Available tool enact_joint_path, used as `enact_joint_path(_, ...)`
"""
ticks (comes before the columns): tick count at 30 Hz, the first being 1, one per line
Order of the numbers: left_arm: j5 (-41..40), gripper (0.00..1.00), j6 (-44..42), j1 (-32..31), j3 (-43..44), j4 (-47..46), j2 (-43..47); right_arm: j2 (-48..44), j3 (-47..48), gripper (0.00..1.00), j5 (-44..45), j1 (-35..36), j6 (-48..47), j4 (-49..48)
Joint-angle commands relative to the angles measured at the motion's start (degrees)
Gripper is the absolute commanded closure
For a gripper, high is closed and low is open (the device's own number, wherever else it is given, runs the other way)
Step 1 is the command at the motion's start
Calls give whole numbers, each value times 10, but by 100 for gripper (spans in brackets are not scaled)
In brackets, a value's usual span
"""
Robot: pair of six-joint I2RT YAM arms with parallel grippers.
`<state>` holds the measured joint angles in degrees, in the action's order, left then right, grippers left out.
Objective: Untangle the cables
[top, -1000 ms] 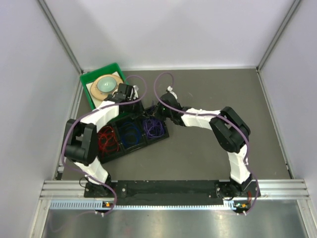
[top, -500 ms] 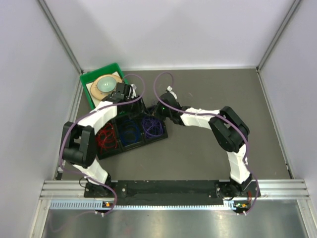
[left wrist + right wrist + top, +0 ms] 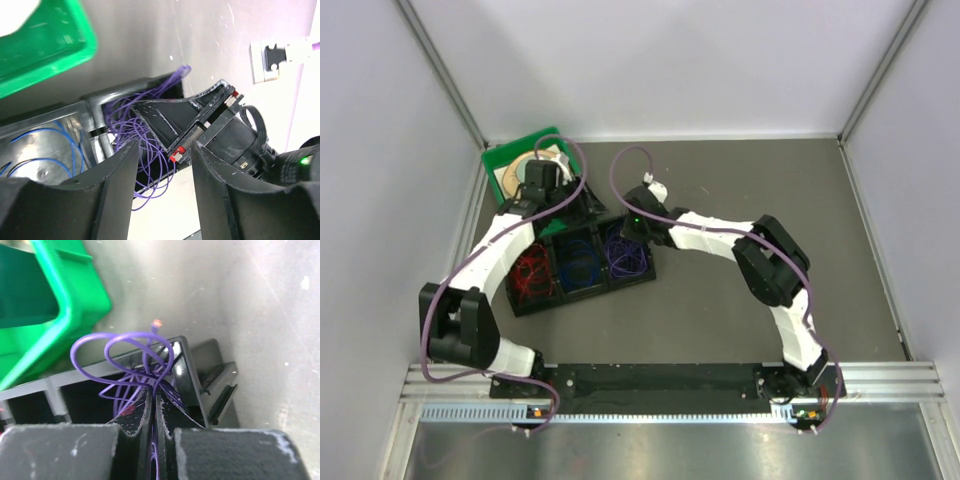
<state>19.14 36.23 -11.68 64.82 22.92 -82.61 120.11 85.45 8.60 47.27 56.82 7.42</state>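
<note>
While the left pincer hung spread, the right pincer pinched the purple cable looping beyond its tips.

We see the left arm and right arm, white with black joints and trailing mauve hoses; the left tool and right tool are black.

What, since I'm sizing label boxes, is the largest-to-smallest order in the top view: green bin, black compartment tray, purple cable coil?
1. black compartment tray
2. green bin, though partly covered by the left arm
3. purple cable coil
</note>
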Motion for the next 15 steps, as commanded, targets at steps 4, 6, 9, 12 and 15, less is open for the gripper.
enact_joint_path(4, -1, 49, 18, 32, -14, -16, 64, 90, 102, 100, 85, 31, -42, 175)
enact_joint_path(6, -2, 50, 17, 36, -16, -14, 70, 110, 98, 100, 72, 31, -39, 158)
enact_joint_path(9, -1, 50, 16, 41, -19, -9, 78, 122, 90, 100, 75, 31, -43, 151)
enact_joint_path(12, 0, 50, 13, 47, -23, -5, 84, 115, 83, 100, 114, 35, -48, 171)
enact_joint_path(15, 3, 50, 13, 47, -26, -5, 85, 109, 86, 100, 147, 34, -52, 198)
